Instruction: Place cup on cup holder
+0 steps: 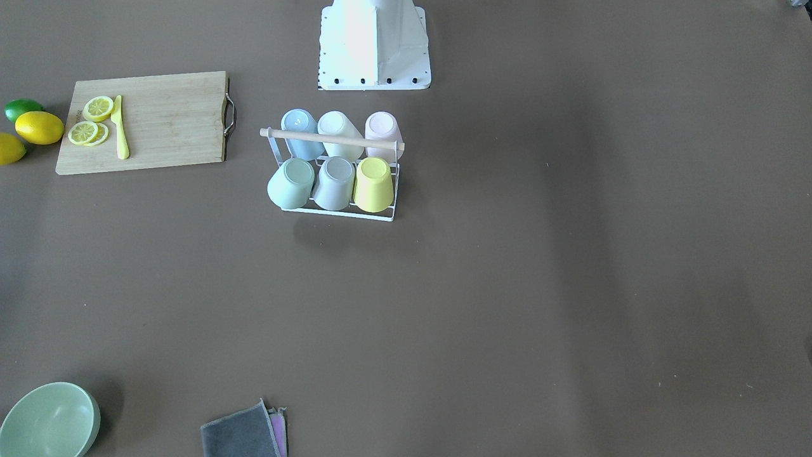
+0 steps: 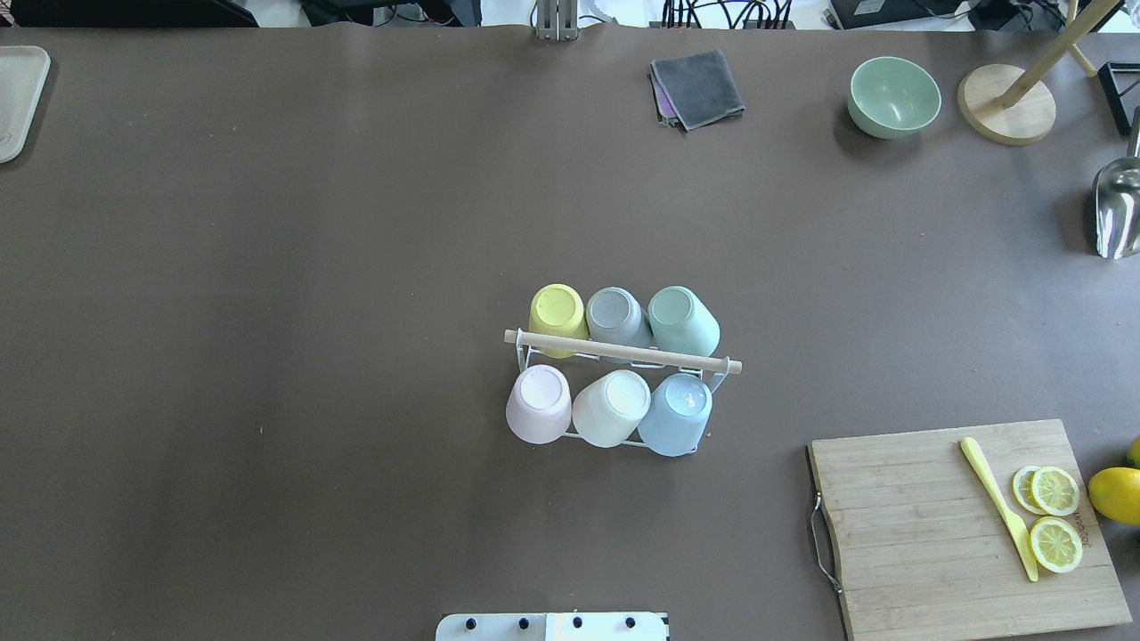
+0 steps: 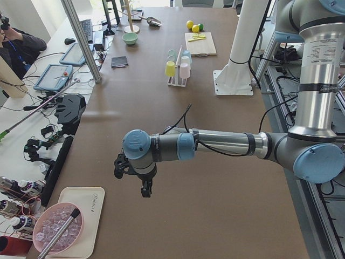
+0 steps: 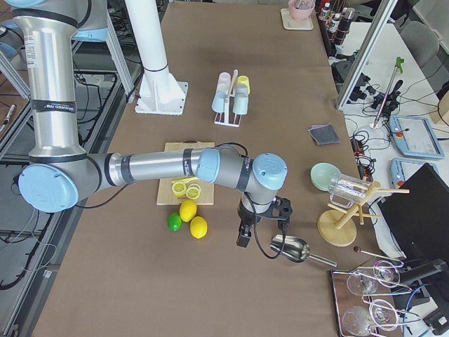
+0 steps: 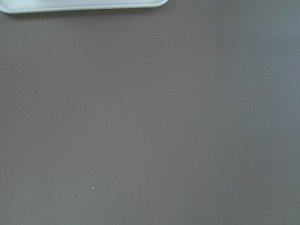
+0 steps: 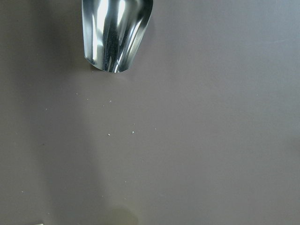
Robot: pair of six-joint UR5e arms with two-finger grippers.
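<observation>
Extends both arms level over opposite ends of table (image 2: 267, 267), left gripper (image 3: 144, 189) and right gripper (image 4: 243, 237) pointing down, claws' spread impossible to tell. Finds cup holder (image 2: 623, 353) mid-table, well apart from both, six inverted cups (image 2: 557, 310) on it.

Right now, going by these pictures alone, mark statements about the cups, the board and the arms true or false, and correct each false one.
1. Six upturned cups sit on the white wire cup holder with the wooden rod handle. True.
2. The pale yellow cup shares a row with the pale pink cup. False: they sit on opposite sides of the rod.
3. The yellow knife lies on the wooden cutting board beside the lemon slices. True.
4. The pale green bowl holds a lemon. False: the whole yellow lemon lies on the table beside the board.
5. A tool grips a cup. False: the left tool and right tool are far from the holder.
</observation>
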